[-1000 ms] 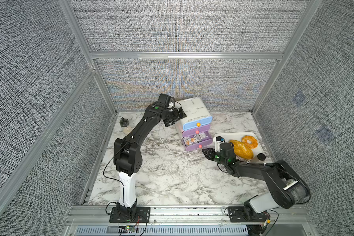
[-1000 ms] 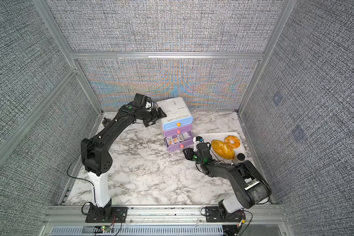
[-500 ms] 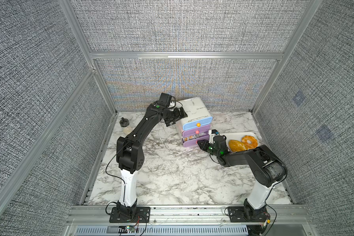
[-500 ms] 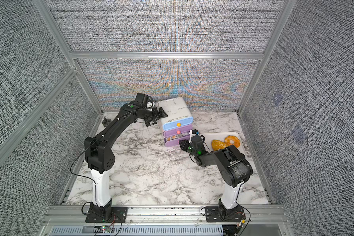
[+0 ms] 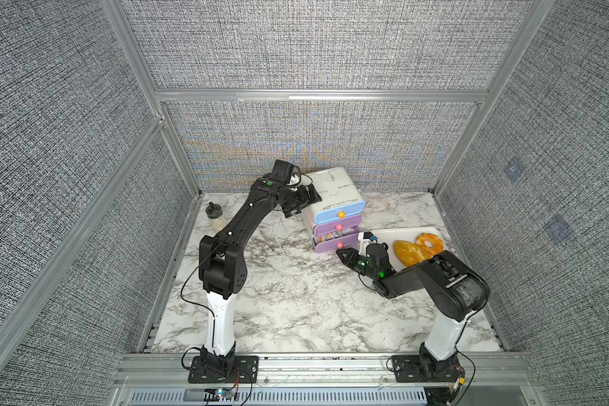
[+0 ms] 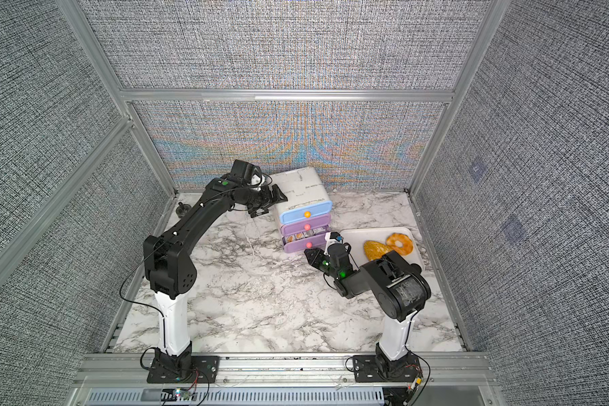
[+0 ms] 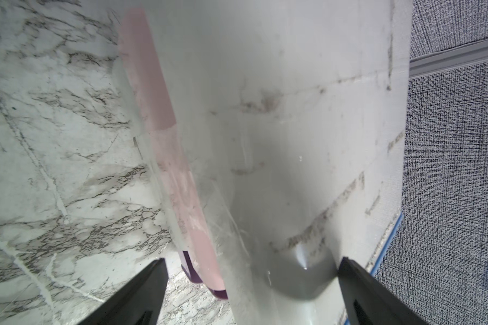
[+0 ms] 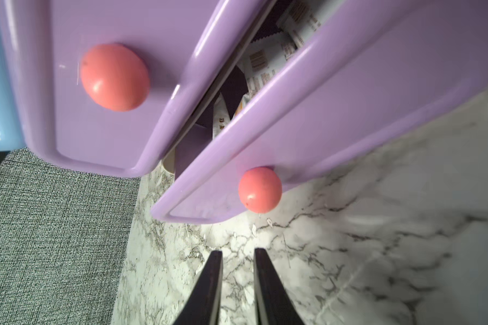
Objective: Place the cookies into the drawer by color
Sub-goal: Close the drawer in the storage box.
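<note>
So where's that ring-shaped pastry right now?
In both top views the ring pastry lies on the white tray on the robot's right, beside the bread loaf.

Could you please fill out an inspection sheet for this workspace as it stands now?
Surface: marble table, white with grey veins.
Job's things: cabinet at the back; blue drawer and middle drawer look shut; bottom drawer ajar, packets inside.
Clutter: tray with loaf and ring pastry; small bottle by the left wall.
Grippers: left gripper open, straddling the cabinet's side; right gripper narrowly open, empty, facing the bottom drawer's knob.
Cables: black cable loops off the left arm; thin wires at the front edge.
Surroundings: grey fabric walls, aluminium frame.
</note>
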Available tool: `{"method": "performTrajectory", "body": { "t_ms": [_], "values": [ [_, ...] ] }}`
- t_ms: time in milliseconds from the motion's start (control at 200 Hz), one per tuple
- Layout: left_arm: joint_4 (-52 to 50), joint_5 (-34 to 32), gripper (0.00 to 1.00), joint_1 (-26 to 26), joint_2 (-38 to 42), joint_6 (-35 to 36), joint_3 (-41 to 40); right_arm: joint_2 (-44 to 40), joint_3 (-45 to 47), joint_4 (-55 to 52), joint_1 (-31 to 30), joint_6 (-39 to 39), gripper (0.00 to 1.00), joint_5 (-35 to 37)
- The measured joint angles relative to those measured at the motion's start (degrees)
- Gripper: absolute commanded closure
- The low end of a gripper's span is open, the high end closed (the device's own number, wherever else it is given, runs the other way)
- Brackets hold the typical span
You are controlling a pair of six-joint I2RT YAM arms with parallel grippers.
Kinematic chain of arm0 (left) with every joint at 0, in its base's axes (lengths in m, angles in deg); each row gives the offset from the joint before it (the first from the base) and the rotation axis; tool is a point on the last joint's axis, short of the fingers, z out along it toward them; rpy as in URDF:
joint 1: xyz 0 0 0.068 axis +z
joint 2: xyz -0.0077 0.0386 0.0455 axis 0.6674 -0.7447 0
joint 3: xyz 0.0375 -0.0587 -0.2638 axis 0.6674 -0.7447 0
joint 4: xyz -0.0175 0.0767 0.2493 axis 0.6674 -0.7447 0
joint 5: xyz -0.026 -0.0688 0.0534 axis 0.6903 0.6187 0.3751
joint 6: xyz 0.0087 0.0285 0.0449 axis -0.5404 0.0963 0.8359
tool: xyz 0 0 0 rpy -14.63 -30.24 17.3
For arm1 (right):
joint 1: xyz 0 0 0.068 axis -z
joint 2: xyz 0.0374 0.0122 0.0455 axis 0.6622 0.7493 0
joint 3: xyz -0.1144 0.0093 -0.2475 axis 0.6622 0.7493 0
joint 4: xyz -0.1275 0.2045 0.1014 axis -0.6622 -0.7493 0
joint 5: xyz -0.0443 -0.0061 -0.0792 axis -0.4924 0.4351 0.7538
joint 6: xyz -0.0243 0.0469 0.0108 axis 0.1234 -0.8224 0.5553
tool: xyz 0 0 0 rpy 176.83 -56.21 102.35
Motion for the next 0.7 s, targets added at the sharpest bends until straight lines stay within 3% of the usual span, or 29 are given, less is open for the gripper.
{"method": "performTrajectory", "body": {
  "t_ms": [245,696],
  "values": [
    [-0.7,0.0,0.01,0.5,0.9,0.2,-0.1,8.5,-7.3,3.1,1.3,-2.7,0.76,0.6],
    [-0.6,0.2,0.01,0.7,4.4,0.2,-2.0,12.9,-11.7,7.0,1.0,-6.9,0.76,0.2]
  ]
}}
